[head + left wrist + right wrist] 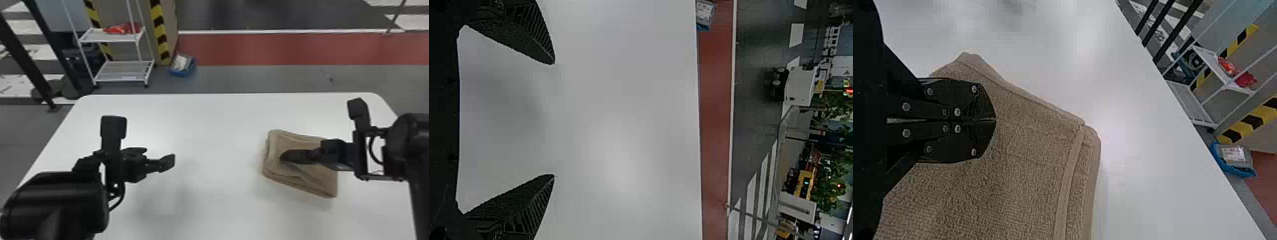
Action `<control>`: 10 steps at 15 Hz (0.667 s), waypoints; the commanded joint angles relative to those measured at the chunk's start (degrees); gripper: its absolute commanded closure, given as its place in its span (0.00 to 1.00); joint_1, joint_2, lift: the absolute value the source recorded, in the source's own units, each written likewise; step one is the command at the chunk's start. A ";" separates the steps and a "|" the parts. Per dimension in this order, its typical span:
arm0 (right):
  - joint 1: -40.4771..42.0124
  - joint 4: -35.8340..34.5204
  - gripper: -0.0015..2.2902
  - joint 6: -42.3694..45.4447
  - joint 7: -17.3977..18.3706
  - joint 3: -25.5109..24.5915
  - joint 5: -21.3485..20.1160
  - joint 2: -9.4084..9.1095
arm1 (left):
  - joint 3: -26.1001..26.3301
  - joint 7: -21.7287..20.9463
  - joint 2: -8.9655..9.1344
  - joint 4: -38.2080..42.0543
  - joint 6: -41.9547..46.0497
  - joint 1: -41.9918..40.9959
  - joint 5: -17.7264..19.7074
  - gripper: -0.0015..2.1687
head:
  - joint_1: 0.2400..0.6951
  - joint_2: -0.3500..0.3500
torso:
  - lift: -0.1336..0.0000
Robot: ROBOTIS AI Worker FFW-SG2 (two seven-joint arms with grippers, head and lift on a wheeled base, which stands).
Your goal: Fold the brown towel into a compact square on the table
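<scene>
Resting our clenched right tool [993, 120] on soft, light towel [319, 178], left tool [554, 119] spread, we'd pinch its layered edge [1080, 175]!

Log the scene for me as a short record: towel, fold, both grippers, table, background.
Towel: brown towel, on the right part of the white table
Fold: layered, roughly four-sided packet, edges not quite even
Right gripper: right gripper over the towel, fingers shut together, tips at its upper face; whether they press on it, cannot tell
Left gripper: left gripper above the table's left part, fingers open, nothing between them
Background: white shelf rack and blue bin on the floor beyond the table
</scene>
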State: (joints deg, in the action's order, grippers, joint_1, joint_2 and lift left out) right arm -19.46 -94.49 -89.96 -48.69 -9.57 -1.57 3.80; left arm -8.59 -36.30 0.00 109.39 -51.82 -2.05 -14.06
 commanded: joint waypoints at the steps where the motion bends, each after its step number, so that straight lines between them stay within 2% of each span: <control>1: 0.04 -0.61 0.91 -0.12 0.00 1.74 1.30 -0.11 | -0.03 0.00 0.15 -0.05 0.00 0.03 0.00 0.03 | 1.00 0.60 | 0.07; 4: 0.74 -2.37 0.89 -0.12 -0.35 4.47 0.86 -0.20 | -0.03 -0.09 0.15 0.12 0.00 -0.06 0.00 0.03 | 1.00 0.63 | 0.07; 5: 2.41 -6.67 0.66 -0.12 -0.44 4.64 0.51 -0.20 | -0.03 -0.09 0.15 0.39 -0.18 -0.15 0.00 0.03 | 1.00 0.65 | 0.07; 6: 3.99 -10.63 0.31 -0.12 -1.23 5.00 -0.02 -0.11 | -0.12 -0.18 0.15 0.47 0.00 -0.15 0.00 0.03 | 1.00 0.65 | 0.07; 7: 4.96 -15.02 0.05 -0.12 -4.92 6.31 -3.00 0.77 | -0.20 -0.35 0.15 0.47 0.00 -0.24 0.09 0.03 | 1.00 0.66 | 0.07; 8: 6.02 -18.80 0.00 -0.12 -9.67 7.98 -8.80 0.95 | -0.55 -0.53 0.15 0.47 -0.18 -0.24 0.00 0.03 | 1.00 0.66 | 0.07; 10: 8.48 -24.16 0.00 -0.12 -16.97 12.82 -21.90 0.95 | -0.47 -0.53 0.15 0.47 -0.18 -0.24 0.00 0.03 | 1.00 0.68 | 0.07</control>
State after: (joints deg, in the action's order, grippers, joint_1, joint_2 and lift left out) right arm -12.67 -114.69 -89.96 -63.45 -0.21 -14.17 4.69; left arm -9.09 -36.84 0.00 109.86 -51.92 -2.27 -14.04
